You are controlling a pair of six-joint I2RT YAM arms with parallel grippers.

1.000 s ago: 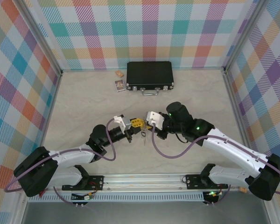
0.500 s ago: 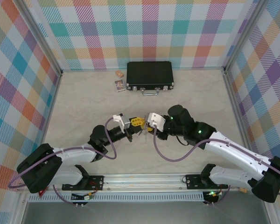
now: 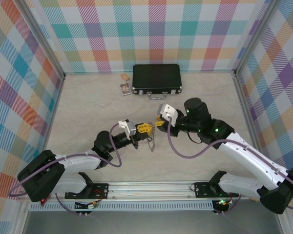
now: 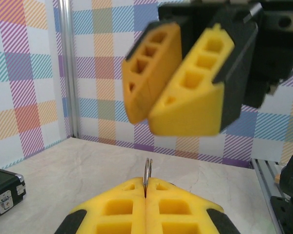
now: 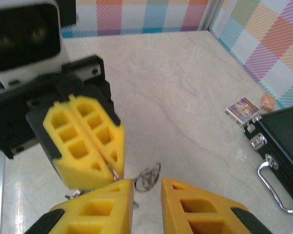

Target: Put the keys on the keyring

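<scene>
Between the two arms, above the tabletop (image 3: 88, 107), the keyring (image 4: 147, 171) stands upright and edge-on in the left gripper (image 4: 146, 191), whose yellow pads are pressed together on its rim. Just opposite, the right gripper (image 5: 146, 190) holds nothing, its fingers parted by a narrow gap.

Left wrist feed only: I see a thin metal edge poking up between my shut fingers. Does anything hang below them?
Observer: Yes. The right wrist view shows wire loops dangling under the left fingers; ring or keys, I cannot tell.
Operator: Is the right gripper holding anything?
Observer: No. Its fingers stand apart, nothing gripped.
Operator: Anything beside the black case?
Observer: From above, a small picture card and a small tan block lie by its left end.
</scene>
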